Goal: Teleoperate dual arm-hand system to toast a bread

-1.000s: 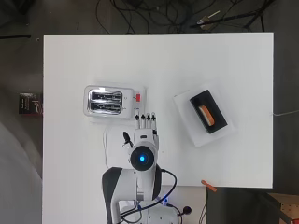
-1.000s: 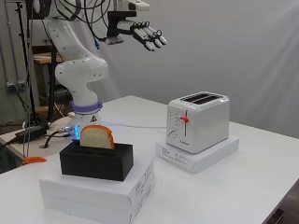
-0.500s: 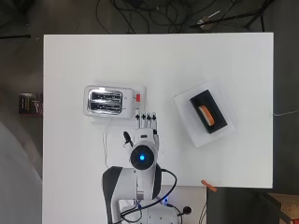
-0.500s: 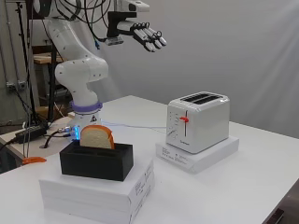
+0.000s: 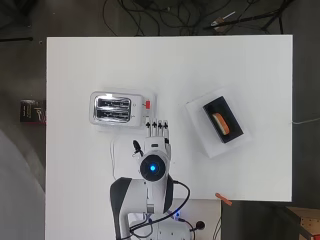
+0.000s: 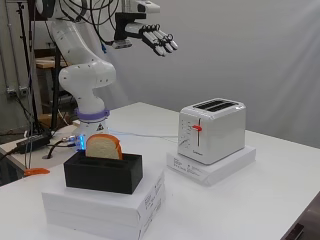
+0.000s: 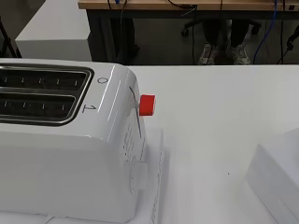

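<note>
A white two-slot toaster (image 5: 119,108) (image 6: 213,130) (image 7: 65,140) stands on a flat white box, its red lever (image 5: 148,104) (image 6: 197,128) (image 7: 147,105) up and both slots empty. One slice of bread (image 5: 221,124) (image 6: 103,147) stands upright in a black holder (image 5: 223,119) (image 6: 104,172) on a second white box. My hand (image 5: 156,131) (image 6: 157,40) hovers high above the table, just in front of the toaster's lever end, fingers straight and holding nothing.
A white box (image 5: 218,128) (image 6: 105,203) carries the black holder; its corner (image 7: 276,175) shows in the wrist view. A small orange object (image 5: 223,200) (image 6: 36,171) lies near the table's front edge. Cables run by the arm's base (image 5: 150,220).
</note>
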